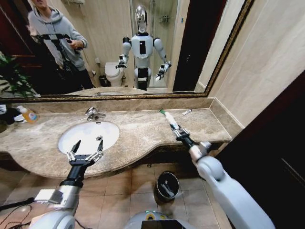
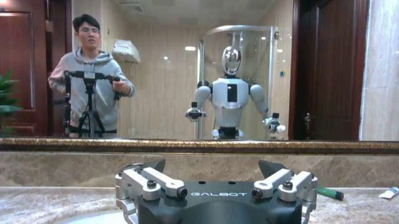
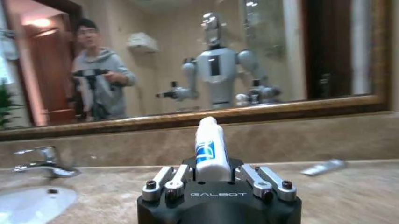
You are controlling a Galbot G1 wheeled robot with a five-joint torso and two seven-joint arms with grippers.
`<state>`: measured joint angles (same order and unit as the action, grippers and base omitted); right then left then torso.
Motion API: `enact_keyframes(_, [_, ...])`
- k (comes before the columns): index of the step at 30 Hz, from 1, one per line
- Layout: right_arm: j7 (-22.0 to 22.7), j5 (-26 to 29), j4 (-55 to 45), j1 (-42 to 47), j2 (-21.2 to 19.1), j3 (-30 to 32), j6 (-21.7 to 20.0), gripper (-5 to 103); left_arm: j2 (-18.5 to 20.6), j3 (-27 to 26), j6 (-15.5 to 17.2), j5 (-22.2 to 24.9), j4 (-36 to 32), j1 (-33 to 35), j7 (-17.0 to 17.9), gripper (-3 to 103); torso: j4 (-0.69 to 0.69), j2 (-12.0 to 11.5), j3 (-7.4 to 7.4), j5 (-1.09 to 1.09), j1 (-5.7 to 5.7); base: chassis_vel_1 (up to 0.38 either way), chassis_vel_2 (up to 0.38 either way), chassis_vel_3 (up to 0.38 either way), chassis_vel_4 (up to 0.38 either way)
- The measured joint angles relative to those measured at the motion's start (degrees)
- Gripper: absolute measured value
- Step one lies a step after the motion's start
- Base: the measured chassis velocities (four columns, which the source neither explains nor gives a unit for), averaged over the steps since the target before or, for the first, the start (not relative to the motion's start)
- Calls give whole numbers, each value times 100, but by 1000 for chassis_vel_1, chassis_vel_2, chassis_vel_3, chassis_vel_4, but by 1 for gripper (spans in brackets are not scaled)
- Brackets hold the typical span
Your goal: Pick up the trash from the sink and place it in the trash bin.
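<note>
Right hand [image 1: 178, 132] over the marble counter [image 1: 143, 133], right of the sink [image 1: 88, 136], fingers clamped on 1 white tube with blue marks [image 3: 206, 147], tip pointing toward the mirror. Left hand [image 1: 86, 151] hovers spread wide at the sink's front rim, gripping nothing. 1 small white packet [image 1: 187, 112] lies near the backsplash. Trash bin [image 1: 167, 185] sits on the floor below the counter edge.

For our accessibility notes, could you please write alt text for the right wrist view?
The right gripper is shut on a white tube with blue marks, held roughly level above the beige marble counter. Another small tube lies on the counter near the mirror, and the chrome tap and white sink sit off to one side.
</note>
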<state>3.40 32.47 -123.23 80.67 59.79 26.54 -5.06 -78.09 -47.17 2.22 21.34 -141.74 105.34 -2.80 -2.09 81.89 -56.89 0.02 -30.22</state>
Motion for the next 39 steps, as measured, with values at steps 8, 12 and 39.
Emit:
enact_keyframes(8, [-63,-686,-405,1915,546,533,826,30,0,0,0,0,0,0,1,100,0,-1,-1,-1,-1,0,0,0,0])
enact_keyframes(12, [-159,-1046,-358,2495,801,537,1212,30,0,0,0,0,0,0,1,100,-1,0,0,-3,0,0,0,0,0])
enact_keyframes(39, [-266,-3277,3437,1385,1397,-780,1334,30,0,0,0,0,0,0,1,100,-3,-1,-1,-1,-1,0,0,0,0])
